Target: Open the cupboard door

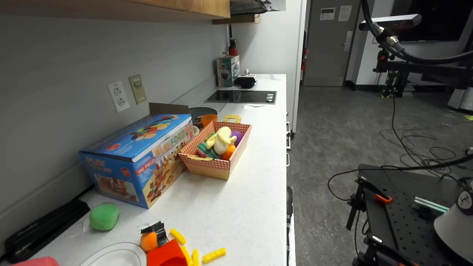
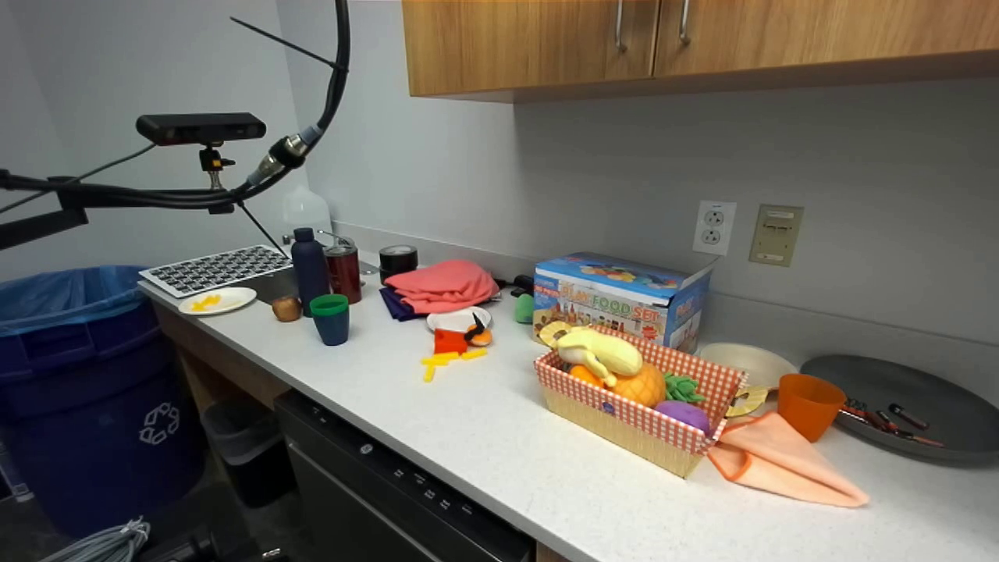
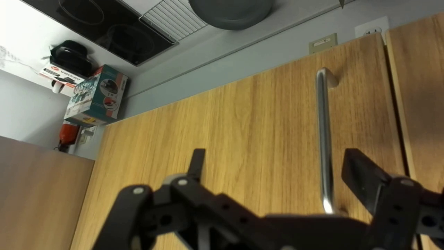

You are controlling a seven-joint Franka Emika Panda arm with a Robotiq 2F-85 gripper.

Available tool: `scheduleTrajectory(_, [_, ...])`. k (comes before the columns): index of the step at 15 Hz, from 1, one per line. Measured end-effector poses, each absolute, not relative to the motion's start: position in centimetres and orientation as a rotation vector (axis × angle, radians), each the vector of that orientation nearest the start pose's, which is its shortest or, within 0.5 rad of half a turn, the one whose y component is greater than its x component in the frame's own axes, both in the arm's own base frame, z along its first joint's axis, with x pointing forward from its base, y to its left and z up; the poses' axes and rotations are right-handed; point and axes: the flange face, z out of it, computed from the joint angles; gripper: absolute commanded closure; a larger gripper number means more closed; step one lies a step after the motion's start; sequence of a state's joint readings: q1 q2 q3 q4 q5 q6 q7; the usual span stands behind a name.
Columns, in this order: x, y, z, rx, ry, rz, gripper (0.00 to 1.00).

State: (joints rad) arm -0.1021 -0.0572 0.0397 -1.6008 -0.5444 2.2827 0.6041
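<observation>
The cupboard door (image 3: 242, 121) is a light tan wood panel filling the middle of the wrist view, and it looks shut. Its silver bar handle (image 3: 324, 135) stands near its right edge there. In an exterior view the door (image 2: 827, 31) and its handle (image 2: 684, 19) show only in their lower parts. The door's lower edge (image 1: 208, 6) also shows in an exterior view. My gripper (image 3: 276, 152) is open and faces the door. In the wrist picture the handle lies between the fingers, closer to the right finger; nothing is gripped. The gripper is out of both exterior views.
A neighbouring door (image 3: 423, 86) borders this one across a narrow gap. A wood panel (image 3: 38, 184) stands at the wrist view's left. Below the cupboard, the counter (image 2: 484, 437) bears a play food box (image 2: 609, 297), a toy basket (image 2: 624, 437) and a dark pan (image 2: 913, 390).
</observation>
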Motion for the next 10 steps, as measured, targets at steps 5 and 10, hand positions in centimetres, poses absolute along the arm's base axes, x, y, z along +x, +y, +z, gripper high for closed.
scheduleTrajectory(5, [58.17,-4.88,72.76,-3.065,0.727,-1.401,0.0])
scheduleTrajectory(10, [58.25,-4.99,72.75,-3.06,0.725,-1.409,0.0])
